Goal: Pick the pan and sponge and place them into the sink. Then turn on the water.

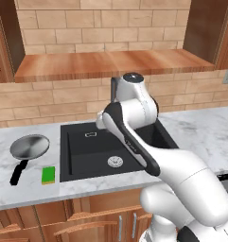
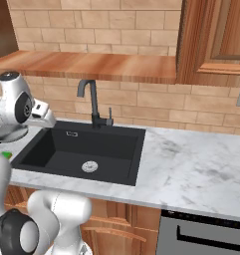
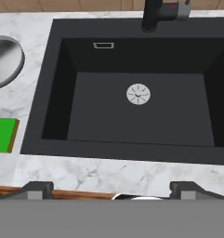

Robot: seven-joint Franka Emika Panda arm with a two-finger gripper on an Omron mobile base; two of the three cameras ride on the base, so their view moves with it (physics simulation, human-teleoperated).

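Note:
The silver pan (image 1: pixel 29 146) lies on the marble counter left of the sink (image 1: pixel 87 160), its black handle pointing toward the front edge. The green sponge (image 1: pixel 48 175) lies just right of that handle, near the sink's left rim. In the hand view the pan (image 3: pixel 4 60) and the sponge (image 3: pixel 4 135) sit at the left edge and the black sink (image 3: pixel 108 111) with its silver drain is below the camera. My gripper (image 3: pixel 112 189) hovers above the sink's front edge, open, with nothing between its fingers. No water runs from the dark faucet (image 2: pixel 91 102).
A wooden shelf (image 1: pixel 110 64) runs along the brick wall above the counter. Marble counter (image 2: pixel 191 164) stretches to the right of the sink, with an appliance front (image 2: pixel 206 234) below it. My arm crosses over the sink's right half in the left base view.

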